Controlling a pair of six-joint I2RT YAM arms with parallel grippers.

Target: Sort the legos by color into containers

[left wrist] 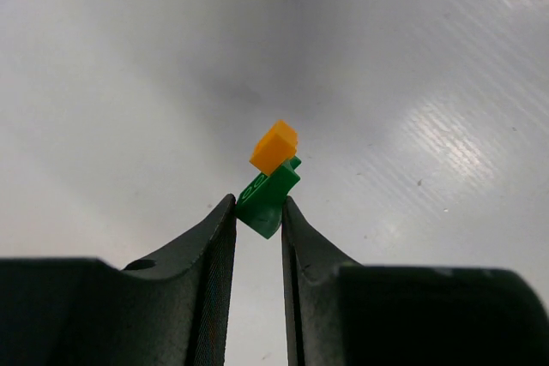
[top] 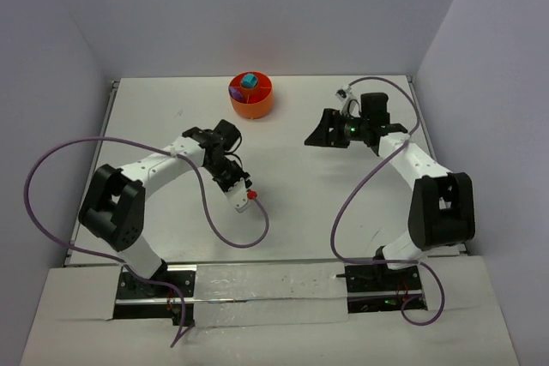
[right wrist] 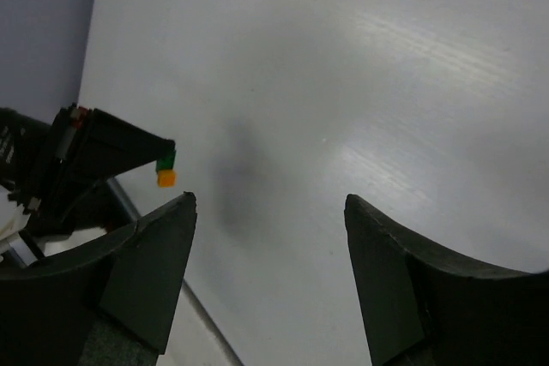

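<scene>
My left gripper [left wrist: 258,203] is shut on a small green lego [left wrist: 268,195], which has an orange-yellow lego [left wrist: 274,147] stuck to its far end. It holds both above the white table. The pair also shows in the right wrist view, green [right wrist: 166,159] over orange [right wrist: 165,178], at the tip of the left fingers [right wrist: 129,147]. In the top view the held legos are hidden under the left arm [top: 225,156]. My right gripper [top: 321,130] [right wrist: 270,199] is wide open and empty over bare table. The orange tub [top: 257,109] at the back holds a teal-blue lego [top: 249,81] and a purple lego [top: 238,92].
White walls close in the table on the left, back and right. A purple cable [top: 236,242] loops over the table in front of the left arm. Another cable [top: 343,212] hangs by the right arm. The table's near edge [right wrist: 171,272] shows in the right wrist view.
</scene>
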